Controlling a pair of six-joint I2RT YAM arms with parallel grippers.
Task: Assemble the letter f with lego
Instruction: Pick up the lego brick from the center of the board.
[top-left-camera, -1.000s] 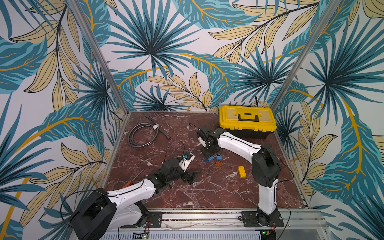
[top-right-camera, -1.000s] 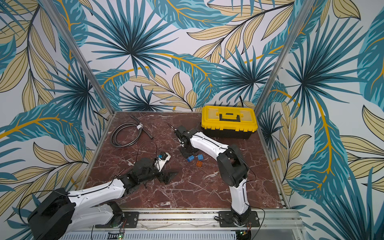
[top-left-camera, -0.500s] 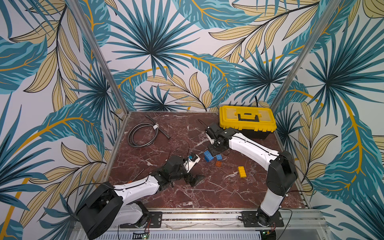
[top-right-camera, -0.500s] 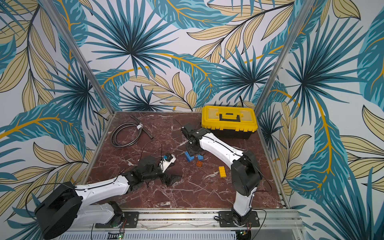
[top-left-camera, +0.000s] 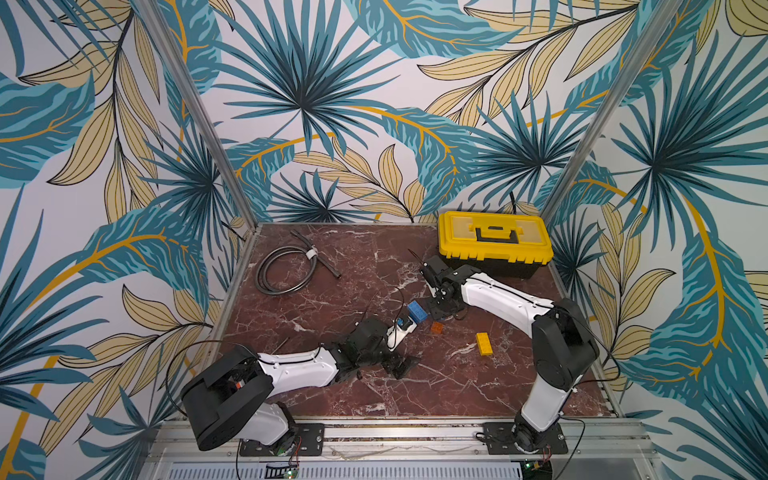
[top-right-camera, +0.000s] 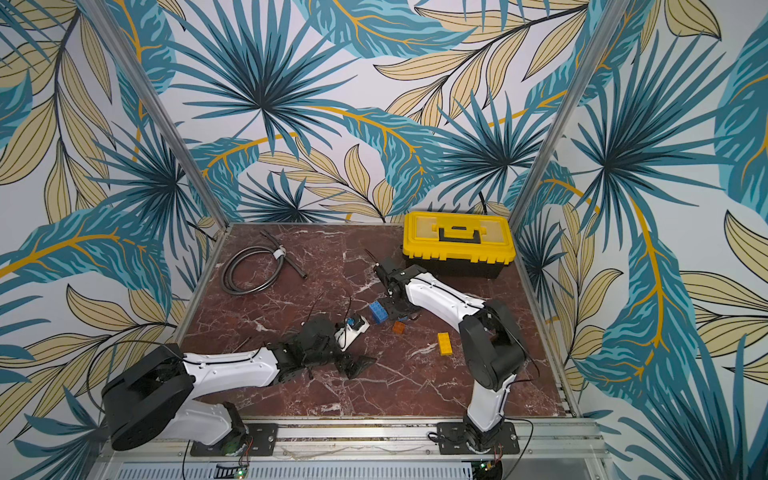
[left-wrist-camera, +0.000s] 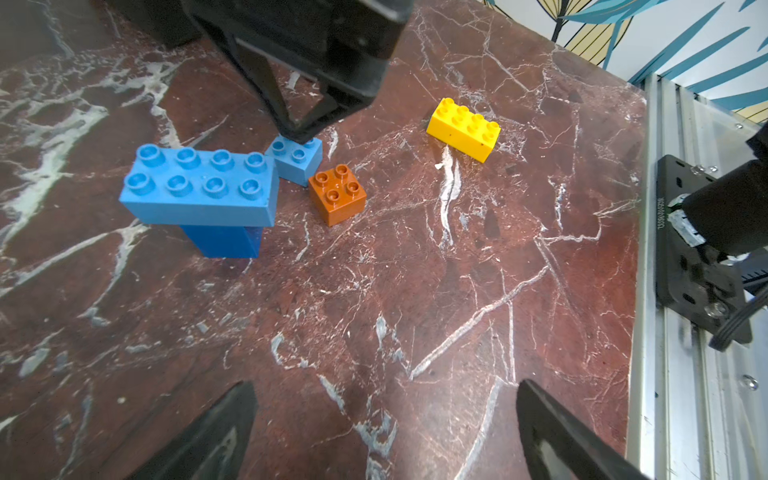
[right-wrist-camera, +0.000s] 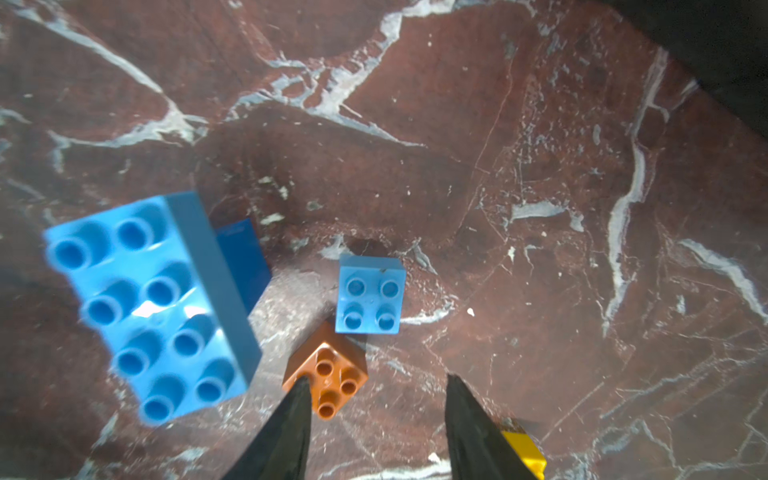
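A long blue lego brick (left-wrist-camera: 199, 187) sits on a darker squarish blue brick (left-wrist-camera: 226, 241), forming a small stack, seen in both top views (top-left-camera: 417, 311) (top-right-camera: 378, 311). Beside it on the floor lie a small light-blue brick (right-wrist-camera: 370, 295) and an orange brick (right-wrist-camera: 328, 374). A long yellow brick (left-wrist-camera: 463, 129) lies apart from them. My right gripper (right-wrist-camera: 378, 382) is open with nothing between its fingers. It hangs low by the orange and small blue bricks, and one finger hides the orange brick's edge. My left gripper (left-wrist-camera: 384, 384) is open over bare floor, short of the bricks.
A yellow-and-black toolbox (top-left-camera: 494, 243) stands at the back right, just behind the right arm. A coiled black cable (top-left-camera: 286, 270) lies at the back left. The metal rail (left-wrist-camera: 681, 291) edges the marble floor near the arm bases.
The right gripper has shifted to the right, by the small blue and orange bricks, and its elbow has swung out to the right. The left arm has reached further right toward the bricks.
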